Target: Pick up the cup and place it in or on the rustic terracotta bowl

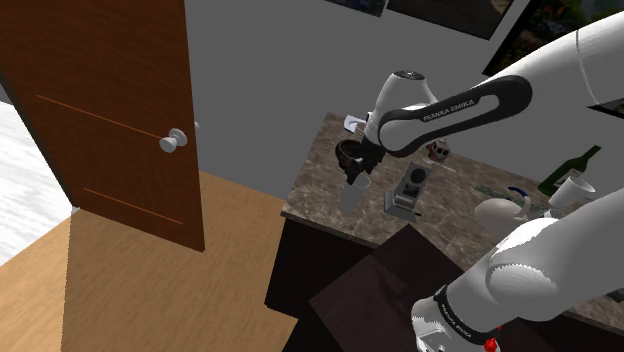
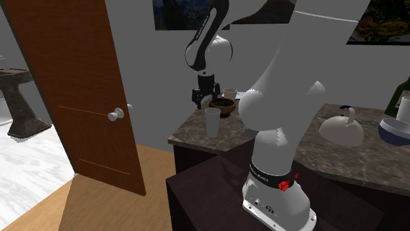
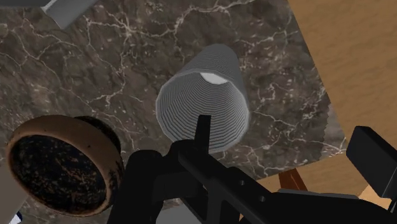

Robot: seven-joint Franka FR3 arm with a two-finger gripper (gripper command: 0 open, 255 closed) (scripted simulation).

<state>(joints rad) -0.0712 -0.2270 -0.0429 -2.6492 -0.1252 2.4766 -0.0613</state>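
Closest to the lens, the gripper (image 3: 257, 159) shows its two black fingers (image 3: 374, 159) standing well apart, with nothing clasped between them. Just beyond the fingers stands the cup (image 3: 203, 102), a pale grey ribbed cup, upright, its mouth open toward the hand. It sits on the dark marble counter (image 3: 127, 57), close to the counter's corner, with wooden floor (image 3: 356, 57) beyond the edge.

In the shoulder view the white arm (image 1: 560, 80) arches over from the dark stand (image 1: 370, 300) and bends down at the wrist, so the hand points at the counter. The pincer hangs just above the cup without touching it.

Beside the cup lies the terracotta bowl (image 3: 60, 162), brown-rimmed and dark and speckled inside, near the cup but apart from it. In the second exterior view the bowl sits just behind the cup, under the hand, and a small pale mug (image 2: 229, 93) stands behind the bowl.

Farther along the counter sit a grey boxy object (image 1: 412, 185), a white teapot (image 2: 341, 130), a blue-and-white bowl (image 2: 396, 130) and a green bottle (image 1: 570, 168), the last three well away from the cup. A brown door (image 2: 72, 85) with a round knob (image 2: 115, 114) stands open off the counter's end.
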